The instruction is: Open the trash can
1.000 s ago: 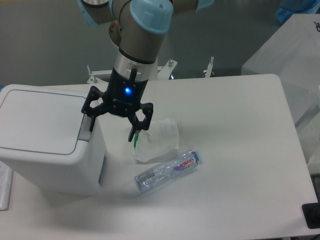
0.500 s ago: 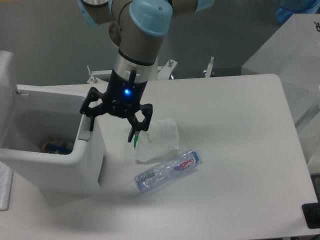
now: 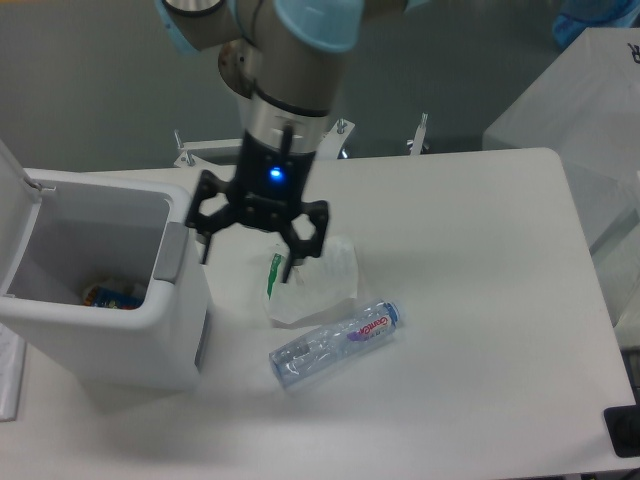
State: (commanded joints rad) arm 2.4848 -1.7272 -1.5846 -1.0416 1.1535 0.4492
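The trash can (image 3: 120, 345) is a big white bin at the table's left. Its lid (image 3: 18, 192) stands swung up at the far left, so the inside shows, with a small colourful wrapper (image 3: 112, 294) on the bottom. A grey push tab (image 3: 170, 252) sits on the bin's right rim. My gripper (image 3: 252, 254) hangs just right of that tab, fingers spread open, holding nothing, over the translucent plastic bag (image 3: 320, 280).
A clear plastic bottle (image 3: 335, 342) lies on its side in front of the bag. A green item (image 3: 272, 275) shows at the bag's left edge. A white box (image 3: 575, 100) stands beyond the table's right side.
The lid went from flat shut to swung fully up. My gripper has since shifted to the right, away from the push tab, still open.
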